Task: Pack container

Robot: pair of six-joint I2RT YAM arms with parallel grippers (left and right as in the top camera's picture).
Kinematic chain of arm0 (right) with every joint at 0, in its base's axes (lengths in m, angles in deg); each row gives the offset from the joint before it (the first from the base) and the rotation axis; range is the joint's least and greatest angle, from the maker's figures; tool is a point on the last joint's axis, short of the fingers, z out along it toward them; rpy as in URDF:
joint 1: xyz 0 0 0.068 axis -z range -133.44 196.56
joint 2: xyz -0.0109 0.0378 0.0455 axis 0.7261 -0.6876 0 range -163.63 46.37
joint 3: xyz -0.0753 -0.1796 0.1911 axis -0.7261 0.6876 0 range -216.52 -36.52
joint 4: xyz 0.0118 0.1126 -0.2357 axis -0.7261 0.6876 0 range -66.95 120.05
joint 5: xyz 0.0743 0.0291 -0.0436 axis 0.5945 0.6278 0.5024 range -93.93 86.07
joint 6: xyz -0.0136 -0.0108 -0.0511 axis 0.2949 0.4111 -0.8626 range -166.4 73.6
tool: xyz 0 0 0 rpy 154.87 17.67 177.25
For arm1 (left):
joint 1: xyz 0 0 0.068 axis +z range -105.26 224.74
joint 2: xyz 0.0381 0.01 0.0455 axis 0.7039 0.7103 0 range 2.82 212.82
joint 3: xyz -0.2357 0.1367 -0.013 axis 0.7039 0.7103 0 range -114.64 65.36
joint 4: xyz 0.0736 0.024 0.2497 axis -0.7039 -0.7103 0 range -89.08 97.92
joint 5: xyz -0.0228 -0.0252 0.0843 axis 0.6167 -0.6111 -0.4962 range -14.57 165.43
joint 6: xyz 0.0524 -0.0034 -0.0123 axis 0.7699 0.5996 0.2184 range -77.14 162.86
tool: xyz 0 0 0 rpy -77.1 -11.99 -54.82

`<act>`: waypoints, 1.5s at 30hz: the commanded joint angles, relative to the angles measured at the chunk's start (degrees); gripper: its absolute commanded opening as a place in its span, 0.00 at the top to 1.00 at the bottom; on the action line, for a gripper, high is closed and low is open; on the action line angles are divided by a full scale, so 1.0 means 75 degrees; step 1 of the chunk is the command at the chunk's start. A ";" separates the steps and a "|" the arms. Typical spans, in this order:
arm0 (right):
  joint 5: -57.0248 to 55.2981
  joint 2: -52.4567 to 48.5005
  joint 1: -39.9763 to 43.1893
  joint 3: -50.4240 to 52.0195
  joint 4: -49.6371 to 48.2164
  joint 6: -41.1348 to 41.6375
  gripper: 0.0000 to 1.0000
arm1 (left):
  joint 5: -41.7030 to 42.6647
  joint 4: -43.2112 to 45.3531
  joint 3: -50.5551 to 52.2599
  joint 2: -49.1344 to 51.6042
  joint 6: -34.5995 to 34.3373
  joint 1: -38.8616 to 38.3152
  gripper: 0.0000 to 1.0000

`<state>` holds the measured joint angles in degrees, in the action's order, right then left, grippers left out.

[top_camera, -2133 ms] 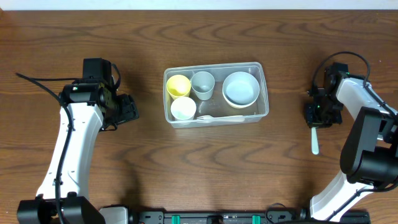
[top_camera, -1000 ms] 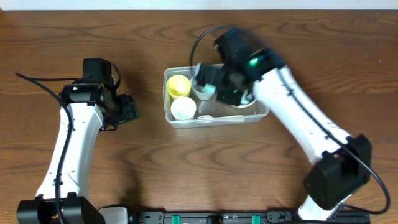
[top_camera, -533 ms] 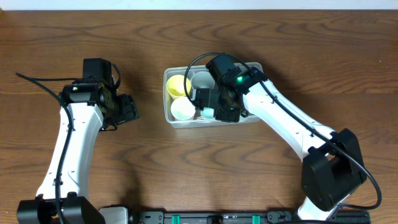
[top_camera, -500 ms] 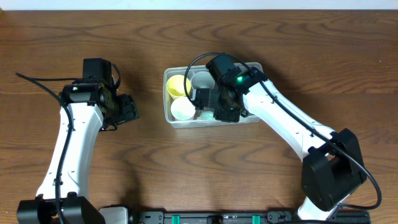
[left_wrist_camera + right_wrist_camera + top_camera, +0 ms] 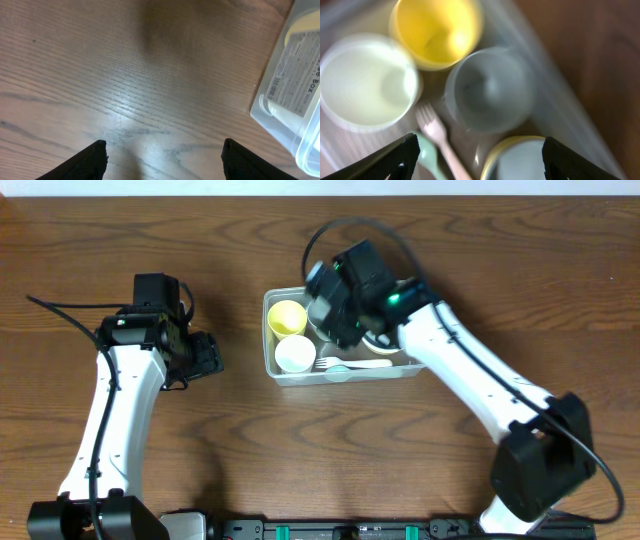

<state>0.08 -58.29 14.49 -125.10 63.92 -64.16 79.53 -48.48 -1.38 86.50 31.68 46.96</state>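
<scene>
right claw point(image 5: 323, 308) has risen off the tub's front row, where it sat low half a second ago with a pale green utensil in its grip. that utensil point(image 5: 338, 374) now lies inside the tub point(image 5: 415, 368), just beside a fork point(image 5: 352, 364). seen from overhead, the tub is clear plastic, rectangular, with rounded corners and a rim. it stands mid-table point(image 5: 300, 460) between the two arms. a yellow cup point(image 5: 287, 318) and a white cup point(image 5: 295, 354) fill its left end. the right claw hovers over the back row, and its arm hides the tub's right part. left claw point(image 5: 205, 355) has not moved and is well apart from the tub, on its left.

left wrist: the jaws stand wide apart over bare wood, gripping nothing. a corner of the tub, with a printed label, shows at the right edge.

right wrist: a blurred look straight down into the tub. the jaws are spread wide, released, with nothing between them and touching nothing. below sit the yellow cup, the white cup, a grey cup point(image 5: 490, 90), the fork, the green utensil and a yellow-rimmed bowl point(image 5: 522, 160).
</scene>
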 commanded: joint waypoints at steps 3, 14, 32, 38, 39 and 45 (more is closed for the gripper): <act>-0.0143 0.1049 0.1600 -0.0603 -0.0041 0.3019 0.19 | -0.0079 -0.0082 -0.0816 -0.0029 0.0720 -0.0463 0.14; -0.0154 0.1311 0.4584 -0.0603 0.0597 0.3789 0.01 | -0.0490 -0.0058 -0.2250 -0.0017 0.1428 -0.1192 0.02; -0.0621 0.2597 0.5179 -0.0583 0.1626 0.3736 0.01 | -0.0609 -0.0149 -0.2087 -0.1317 0.1300 -0.1119 0.02; -0.1212 0.3727 0.4765 -0.0067 0.1973 0.3739 0.01 | -0.0609 0.0239 -0.0965 -0.2923 0.0903 -0.1119 0.02; -0.1297 0.3963 0.4672 0.0175 0.1935 0.3739 0.01 | -0.0609 0.0373 -0.0644 -0.3252 0.0836 -0.1119 0.02; -0.1568 0.6301 0.3870 0.2932 0.1072 0.4062 0.01 | -0.0606 0.0976 0.1478 -0.5377 0.0510 -0.1122 0.02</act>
<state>-9.23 -17.92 46.11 -111.44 73.10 -36.20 75.83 -41.94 3.84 52.11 38.08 38.30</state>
